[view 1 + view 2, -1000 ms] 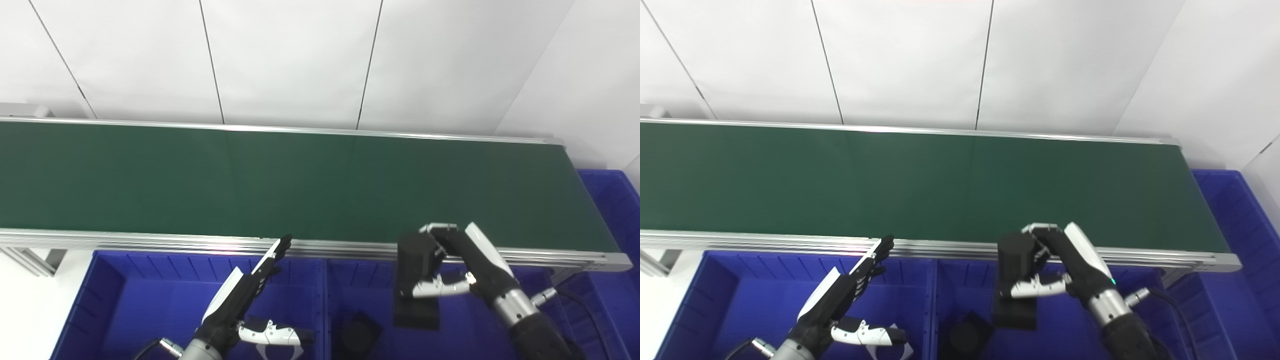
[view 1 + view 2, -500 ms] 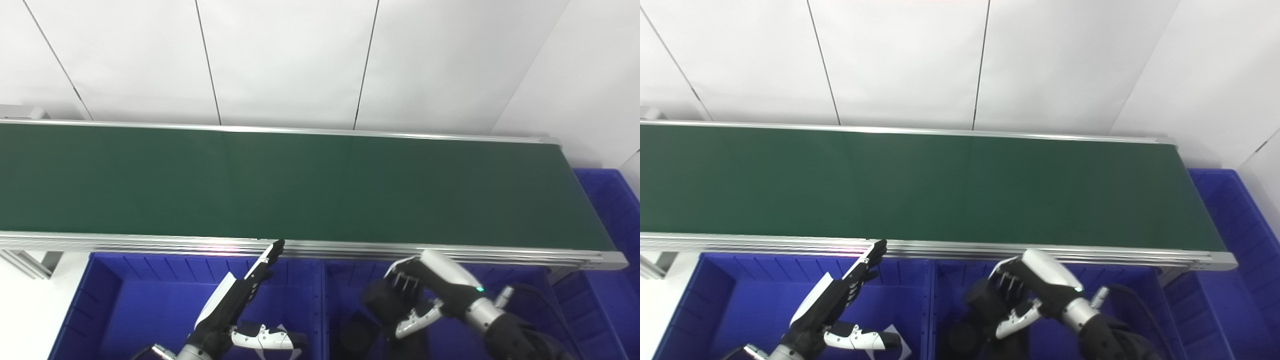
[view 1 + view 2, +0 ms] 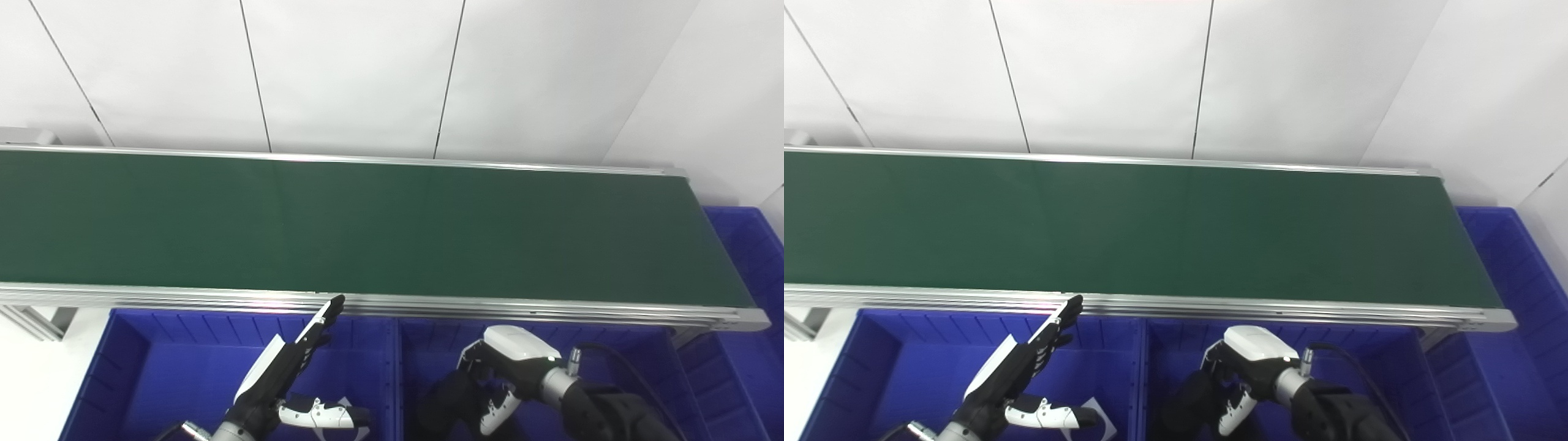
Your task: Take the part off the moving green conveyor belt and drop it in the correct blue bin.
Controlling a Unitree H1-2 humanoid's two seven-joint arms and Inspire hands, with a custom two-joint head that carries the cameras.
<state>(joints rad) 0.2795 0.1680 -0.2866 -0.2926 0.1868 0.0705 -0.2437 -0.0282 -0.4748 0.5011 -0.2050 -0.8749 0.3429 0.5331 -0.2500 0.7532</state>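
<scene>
One green conveyor belt [image 3: 367,226] runs the full width, its surface bare. Three blue bins are visible: a left bin [image 3: 153,367] and a middle bin [image 3: 612,361] along the belt's near rail, and one end bin [image 3: 750,251] at the belt's right end. The right hand [image 3: 499,383] is lowered inside the middle bin, fingers curled around one black part [image 3: 447,401]. The left hand [image 3: 288,373] hangs over the left bin, fingers straight and spread from the thumb, holding nothing. One white piece [image 3: 1093,407] lies in the left bin.
</scene>
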